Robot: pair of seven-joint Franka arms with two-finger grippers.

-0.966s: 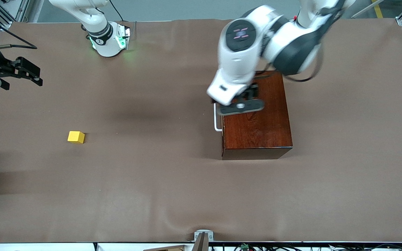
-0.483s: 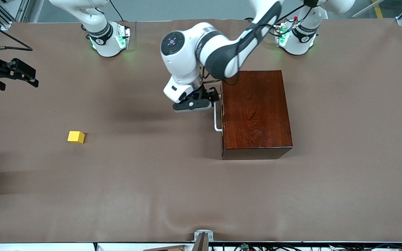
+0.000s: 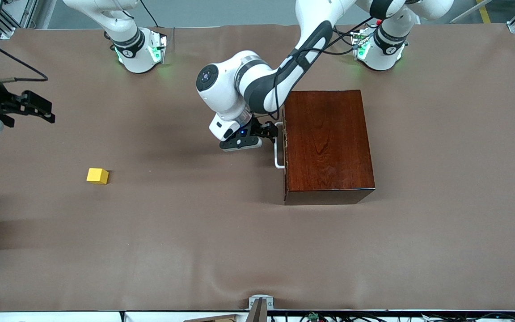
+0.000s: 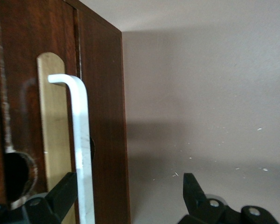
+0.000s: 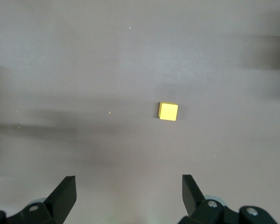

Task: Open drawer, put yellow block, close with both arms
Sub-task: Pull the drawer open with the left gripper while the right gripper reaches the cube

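Low, the left tool (image 3: 270,133) gapes around the drawer's handle (image 3: 277,154) (right tool (image 3: 38,108) open, moving).

We counted one yellow block (image 3: 97,175), one dark wooden box (image 3: 327,145) with one drawer (image 4: 100,126), one white handle (image 3: 277,154), two white arms, one left tool (image 3: 270,132), one right tool (image 3: 38,107), one brown table (image 3: 221,232).

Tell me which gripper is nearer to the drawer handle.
Left. The left gripper is right at the drawer handle, jaws open around it; the right gripper moves, open, at the right arm's end of the table.
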